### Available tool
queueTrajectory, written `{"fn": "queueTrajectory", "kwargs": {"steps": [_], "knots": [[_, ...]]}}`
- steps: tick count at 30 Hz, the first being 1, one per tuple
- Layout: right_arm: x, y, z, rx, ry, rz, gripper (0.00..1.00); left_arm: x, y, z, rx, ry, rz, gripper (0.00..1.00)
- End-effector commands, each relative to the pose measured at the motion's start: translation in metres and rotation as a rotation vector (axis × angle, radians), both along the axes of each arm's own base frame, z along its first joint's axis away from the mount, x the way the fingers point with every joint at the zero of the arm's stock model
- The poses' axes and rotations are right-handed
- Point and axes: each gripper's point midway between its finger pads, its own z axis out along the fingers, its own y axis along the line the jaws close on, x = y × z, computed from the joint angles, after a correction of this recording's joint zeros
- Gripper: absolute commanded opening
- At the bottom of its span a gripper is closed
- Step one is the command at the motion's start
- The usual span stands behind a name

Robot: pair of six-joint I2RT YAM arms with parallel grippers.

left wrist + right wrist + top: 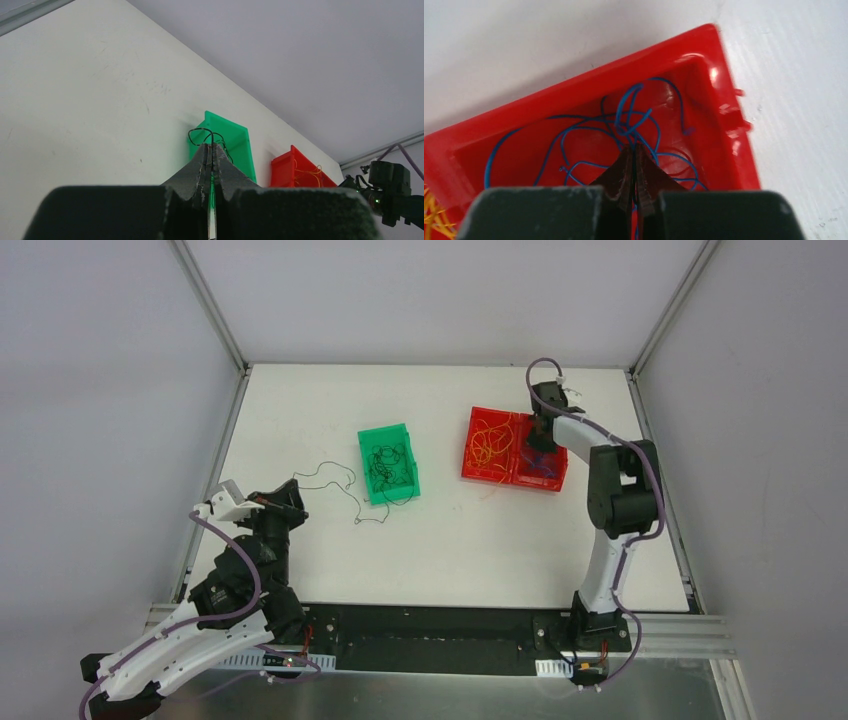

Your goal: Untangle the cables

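Note:
Black wires [389,462] lie in a green bin [371,436]. One black strand [340,480] trails from the bin across the table to my left gripper [290,502], which is shut on it. In the left wrist view the strand loops [200,132] just past the closed gripper [212,146]. Orange-yellow wires [488,444] fill the left compartment of a red bin [468,454]. Blue wires [624,125] lie in its right compartment. My right gripper [634,146] hangs over them [541,438], shut with a blue strand pinched between the fingers.
The green bin [235,145] and red bin [290,170] stand mid-table, side by side. The red bin's rim [574,85] surrounds my right gripper. Grey enclosure walls and metal rails border the white table [480,540].

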Motion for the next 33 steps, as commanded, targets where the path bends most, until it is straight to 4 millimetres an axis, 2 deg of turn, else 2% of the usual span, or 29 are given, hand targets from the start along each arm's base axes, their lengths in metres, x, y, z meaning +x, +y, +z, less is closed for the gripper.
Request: {"fn": "queueTrajectory", "kwargs": {"steps": [1,2,3,5,9,12,16,22,25,29,31,33], "knots": [[-0.023,0.008,-0.016,-0.003,0.196,0.071,0.00,0.000,-0.004,0.004,-0.005,-0.004,-0.020,0.00],[-0.022,0.008,-0.015,-0.002,0.193,0.072,0.00,0.000,-0.005,0.004,-0.004,-0.003,-0.021,0.00],[-0.022,0.008,-0.013,-0.002,0.180,0.073,0.04,0.000,-0.005,0.004,-0.003,-0.003,-0.023,0.00],[-0.020,0.009,-0.001,0.005,0.136,0.080,0.18,0.001,-0.006,0.004,-0.001,-0.002,-0.027,0.00],[-0.016,0.009,0.038,0.005,0.060,0.090,0.31,0.002,-0.008,0.004,0.007,0.004,-0.030,0.00],[-0.017,0.010,0.074,0.011,-0.006,0.101,0.39,0.002,-0.008,0.004,0.010,0.005,-0.030,0.00],[-0.020,0.018,0.108,0.034,-0.067,0.122,0.46,0.002,-0.009,0.004,0.008,0.003,-0.033,0.00],[-0.026,0.021,0.135,0.041,-0.102,0.132,0.54,0.004,-0.015,0.004,0.025,0.011,-0.051,0.00],[-0.042,0.045,0.148,0.096,-0.122,0.220,0.65,0.006,-0.024,0.006,0.051,0.018,-0.089,0.00],[-0.076,0.092,0.162,0.110,-0.193,0.379,0.83,0.007,-0.042,0.009,0.080,0.020,-0.173,0.00],[-0.095,0.113,0.167,0.130,-0.234,0.459,0.85,0.009,-0.051,0.011,0.105,0.019,-0.212,0.00],[-0.113,0.125,0.168,0.143,-0.272,0.519,0.86,0.010,-0.063,0.013,0.137,0.019,-0.261,0.00]]}}
